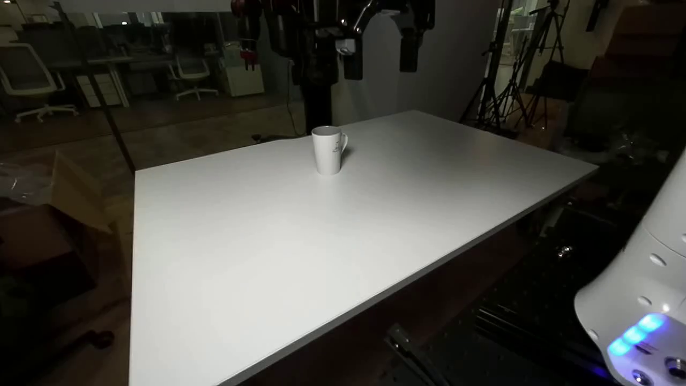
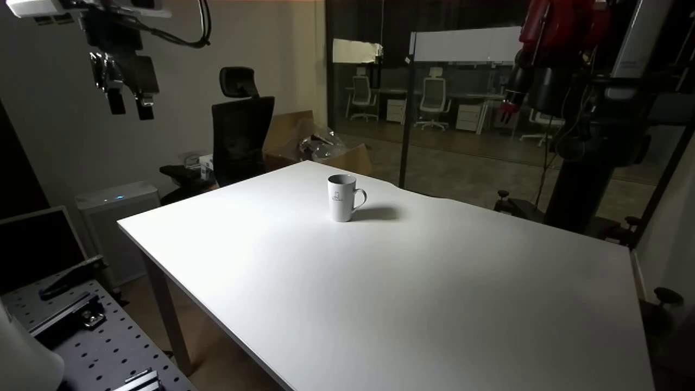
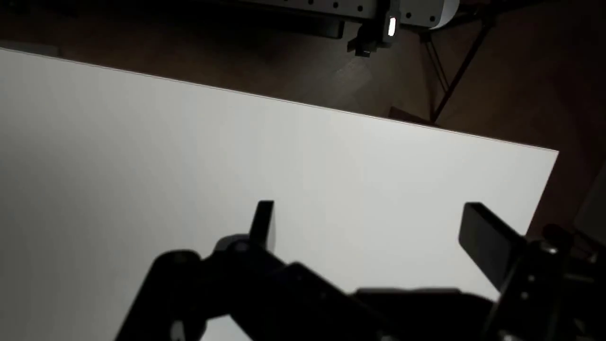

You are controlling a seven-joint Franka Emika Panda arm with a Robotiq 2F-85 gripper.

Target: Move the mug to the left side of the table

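Fingers (image 3: 490, 246) stand spread wide, nothing held between them, hanging high above the desk (image 1: 241, 257). Below them the wrist view shows pale desk running out to one corner, and nothing of the mug (image 2: 341, 203). That stands upright on the desk in both exterior views, well apart from the fingers — in from either end, nearer the long edge with a shallow curved cut-out. On this evidence the move looks not yet begun: reaching, gripping, carrying and setting down would all lie ahead, though the pictures alone do not settle which end counts as left.

As for make, the fingers are dark, with flat, squared pads on jointed links. The desk top is smooth and plain, thin at its rim. The mug looks like glazed white ceramic — tall, tapering to a narrower foot, greyish inside, with a small dark print and a looped side handle. Past the opposite long edge come a rounded white arm base (image 1: 627, 284) and a dark plate (image 2: 117, 347) drilled with rows of holes; farther off sits a brown cardboard box (image 1: 69, 198) with its flap raised.
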